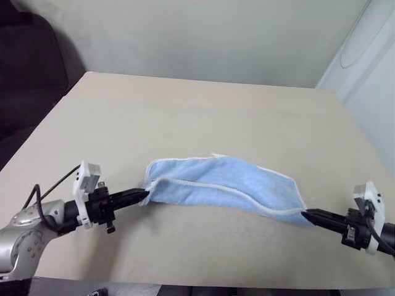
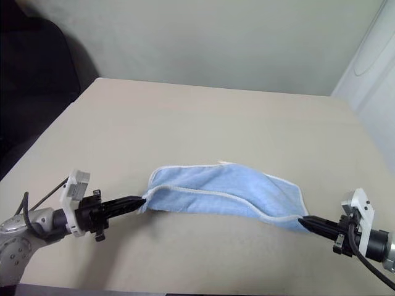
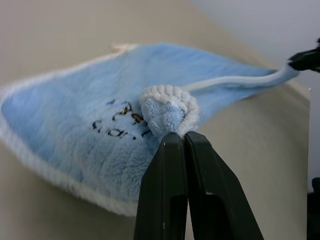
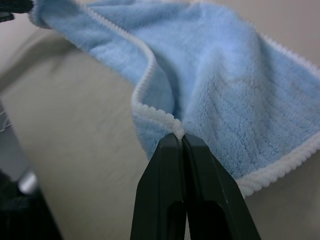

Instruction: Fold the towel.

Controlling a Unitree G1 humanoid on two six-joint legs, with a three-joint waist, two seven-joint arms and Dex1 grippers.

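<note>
Light-blue towel [image 1: 225, 185] stretches lengthwise left to right between both grippers.

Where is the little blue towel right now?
The towel is stretched across the near part of the tan table, pinched at one corner by the left claw and at the opposite end by the right claw.
</note>
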